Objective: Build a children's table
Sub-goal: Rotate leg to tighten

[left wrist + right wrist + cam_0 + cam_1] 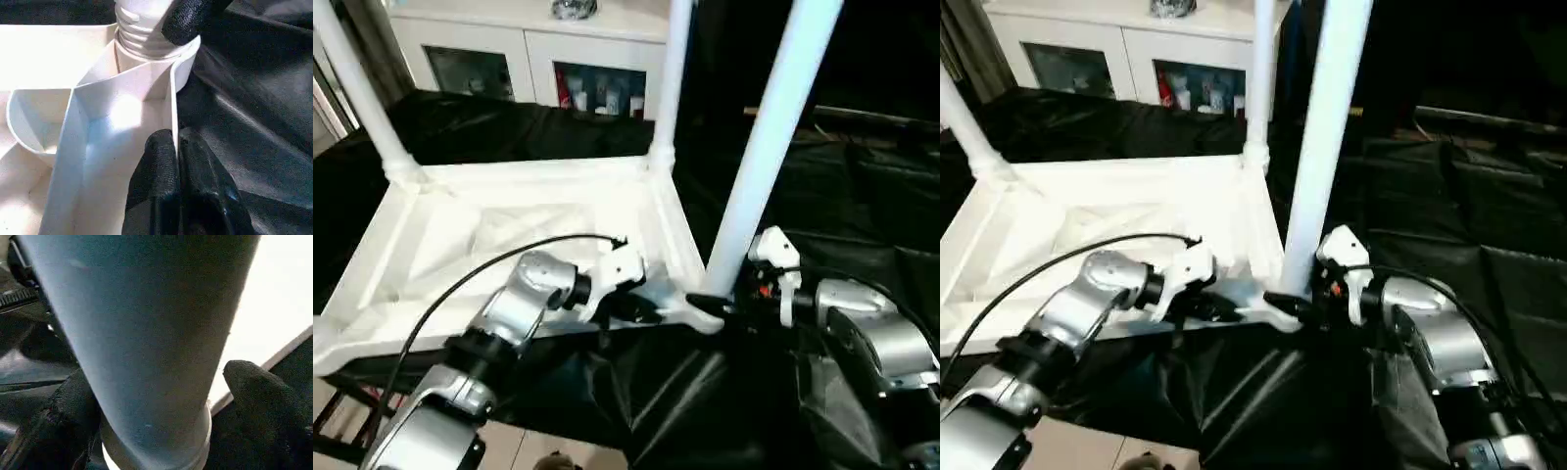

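Observation:
The children's table lies upside down: its white tabletop (pixel 509 235) shows the ribbed underside on the black-draped work table. Three white legs stand up from corner sockets: far left (pixel 362 98), far right (pixel 674 78) and near right (pixel 769 147). My left gripper (pixel 639 307) is shut on the tabletop's near rim wall (pixel 171 98), just beside the near right socket. My right gripper (pixel 715 305) is open around the base of the near right leg (pixel 146 333). One finger (pixel 254 391) stands clear of the tube, while the other lies close against it.
Black cloth (pixel 862 196) covers the work table to the right and front, in folds. A white cabinet (pixel 529 49) with glass doors stands behind. A black cable (pixel 480 269) arcs over my left forearm. Floor shows at the lower left past the table's edge.

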You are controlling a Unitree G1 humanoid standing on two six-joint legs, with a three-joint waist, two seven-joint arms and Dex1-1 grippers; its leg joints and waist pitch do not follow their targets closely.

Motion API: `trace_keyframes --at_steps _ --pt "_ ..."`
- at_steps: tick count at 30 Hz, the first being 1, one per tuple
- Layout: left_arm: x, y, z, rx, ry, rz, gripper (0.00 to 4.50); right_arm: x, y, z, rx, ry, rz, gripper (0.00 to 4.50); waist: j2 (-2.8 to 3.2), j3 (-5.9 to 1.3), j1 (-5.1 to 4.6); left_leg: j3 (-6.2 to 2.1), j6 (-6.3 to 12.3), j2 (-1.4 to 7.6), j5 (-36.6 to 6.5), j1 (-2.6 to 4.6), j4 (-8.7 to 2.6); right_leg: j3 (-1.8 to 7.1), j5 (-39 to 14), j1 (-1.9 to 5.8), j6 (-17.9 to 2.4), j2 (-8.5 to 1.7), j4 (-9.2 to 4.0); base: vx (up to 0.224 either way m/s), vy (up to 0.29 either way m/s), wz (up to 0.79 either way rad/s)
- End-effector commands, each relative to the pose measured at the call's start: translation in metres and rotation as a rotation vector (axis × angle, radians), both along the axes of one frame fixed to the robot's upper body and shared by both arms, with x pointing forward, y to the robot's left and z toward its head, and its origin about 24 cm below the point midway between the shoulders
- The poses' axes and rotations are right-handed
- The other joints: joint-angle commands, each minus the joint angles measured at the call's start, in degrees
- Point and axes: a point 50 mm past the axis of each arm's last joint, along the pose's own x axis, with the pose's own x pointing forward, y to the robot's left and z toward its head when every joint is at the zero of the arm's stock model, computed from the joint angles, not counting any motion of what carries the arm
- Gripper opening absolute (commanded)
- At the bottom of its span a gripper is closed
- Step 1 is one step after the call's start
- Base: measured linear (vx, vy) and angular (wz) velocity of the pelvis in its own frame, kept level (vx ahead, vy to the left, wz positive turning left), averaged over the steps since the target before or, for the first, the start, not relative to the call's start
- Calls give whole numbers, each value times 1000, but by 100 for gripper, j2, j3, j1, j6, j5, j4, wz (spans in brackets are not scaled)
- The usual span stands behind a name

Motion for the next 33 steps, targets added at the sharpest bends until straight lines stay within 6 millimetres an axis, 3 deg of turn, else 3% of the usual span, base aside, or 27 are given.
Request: trace_keyframes --at_steps 1,11,15,19,23,28,30,31,33 --pt "-2 -12 17 -89 -41 -71 0 -2 -2 1 -26 7 22 373 -96 -362 -22 -12 327 153 -1058 2 -382 295 -1436 323 -1000 -352 -450 0 0 0" --pt "-3 -12 16 -82 -37 -63 0 -6 2 -6 -58 33 50 286 -89 -366 -13 -12 308 141 -1046 -2 -377 294 -1465 322 -946 -346 -459 0 0 0" --pt "1 -14 17 -100 -44 -22 0 -5 5 -10 -18 41 -13 276 -88 -365 -14 -15 301 142 -1039 -7 -379 292 -1462 325 -946 -346 -458 0 0 0" --pt "6 -18 19 -131 -35 37 0 -1 7 -17 -22 49 -97 274 -76 -360 -55 -17 234 133 -1083 -5 -388 288 -1529 316 -927 -341 -469 0 0 0" --pt "23 -34 18 -147 -58 213 0 13 16 -33 -18 50 -371 273 -100 -366 -142 -19 101 87 -1058 -11 -387 270 -1757 323 -808 -329 -499 0 0 0" --pt "40 -66 17 -144 -95 442 0 36 41 -46 -46 39 -682 273 -55 -398 -163 -18 35 74 -958 2 -372 288 -1510 311 -888 -339 -466 0 0 0" --pt "40 -71 16 -122 -117 431 0 40 48 -45 -42 29 -699 273 -59 -406 -167 -16 50 71 -886 7 -367 289 -1257 329 -937 -329 -458 0 0 0" --pt "39 -76 15 -108 -127 415 0 43 59 -42 -37 12 -690 273 -57 -419 -154 -10 167 70 -739 -14 -349 294 -906 356 -993 -324 -422 0 0 0" --pt "39 -78 15 -111 -125 409 0 44 63 -41 -27 5 -677 328 -49 -409 -149 1 244 59 -726 -16 -349 286 -863 355 -1002 -319 -434 0 0 0"
